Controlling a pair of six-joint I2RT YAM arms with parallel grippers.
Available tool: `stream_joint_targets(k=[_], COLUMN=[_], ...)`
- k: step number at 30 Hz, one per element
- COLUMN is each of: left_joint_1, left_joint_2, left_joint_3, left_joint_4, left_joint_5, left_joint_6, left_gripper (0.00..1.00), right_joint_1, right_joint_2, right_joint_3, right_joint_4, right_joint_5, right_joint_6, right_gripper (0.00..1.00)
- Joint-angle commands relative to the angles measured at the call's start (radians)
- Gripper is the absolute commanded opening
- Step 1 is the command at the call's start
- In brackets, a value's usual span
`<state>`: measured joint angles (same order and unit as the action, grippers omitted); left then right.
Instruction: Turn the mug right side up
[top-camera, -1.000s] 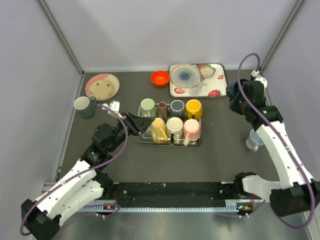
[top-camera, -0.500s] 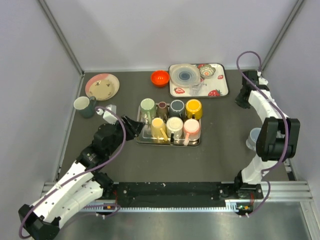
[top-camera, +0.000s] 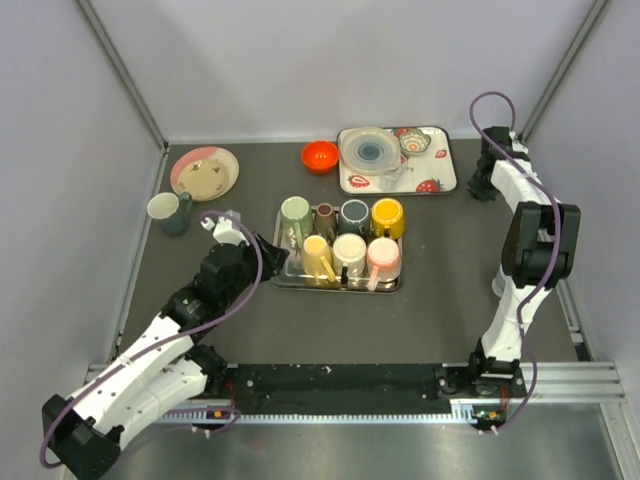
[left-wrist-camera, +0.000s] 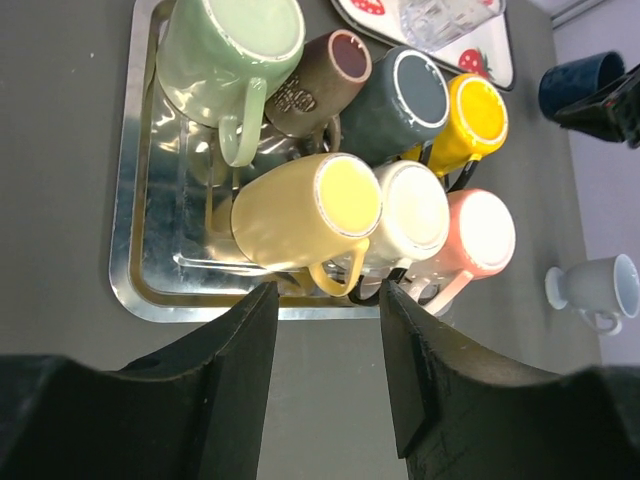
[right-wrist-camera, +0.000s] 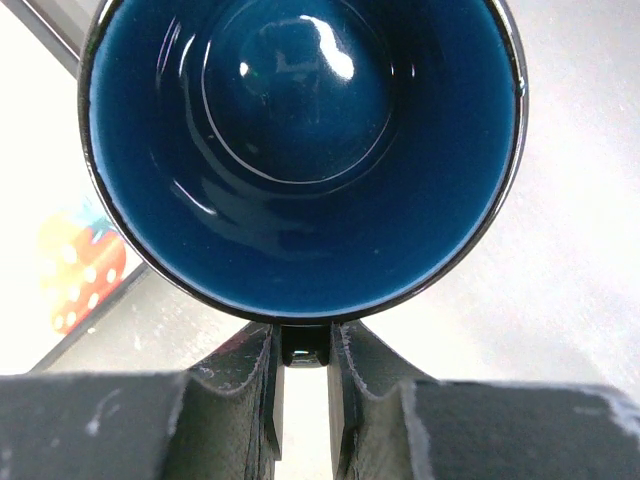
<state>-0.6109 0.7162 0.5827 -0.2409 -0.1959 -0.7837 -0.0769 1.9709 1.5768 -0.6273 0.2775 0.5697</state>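
The dark blue mug (right-wrist-camera: 300, 150) fills the right wrist view, its open mouth facing the camera. My right gripper (right-wrist-camera: 303, 345) is shut on the mug's handle. In the top view this gripper (top-camera: 482, 188) is at the far right of the table, beside the strawberry tray. The mug also shows in the left wrist view (left-wrist-camera: 585, 85); I cannot tell if it touches the table. My left gripper (left-wrist-camera: 328, 340) is open and empty, at the left end of the metal tray (left-wrist-camera: 150, 290), near the yellow mug (left-wrist-camera: 300, 210).
The metal tray (top-camera: 335, 287) holds several mugs lying close together. A white cup (top-camera: 497, 283) stands at the right, partly behind the right arm. A green mug (top-camera: 170, 212), a plate (top-camera: 205, 172), a red bowl (top-camera: 320, 156) and the strawberry tray (top-camera: 440, 175) are at the back.
My right arm has swung its elbow inward, to the left, with the blue mug in its grip. My left gripper has drawn back a little from the metal tray.
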Motion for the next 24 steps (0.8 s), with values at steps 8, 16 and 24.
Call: stream_joint_targets(k=[8, 16, 24], left_joint_1=[0.007, 0.008, 0.008], left_joint_2=[0.072, 0.075, 0.065], left_joint_3=[0.029, 0.032, 0.037], left_joint_4=[0.034, 0.028, 0.012], left_joint_5=[0.004, 0.012, 0.000], left_joint_6=[0.015, 0.023, 0.021], left_gripper=[0.55, 0.61, 0.64], right_joint_1=[-0.004, -0.004, -0.004], right_joint_2=[0.074, 0.077, 0.028], right_joint_3=[0.129, 0.135, 0.124], right_joint_4=[-0.014, -0.038, -0.045], right_joint_5=[-0.046, -0.066, -0.060], right_joint_6=[-0.025, -0.042, -0.036], right_gripper=[0.00, 0.16, 0.48])
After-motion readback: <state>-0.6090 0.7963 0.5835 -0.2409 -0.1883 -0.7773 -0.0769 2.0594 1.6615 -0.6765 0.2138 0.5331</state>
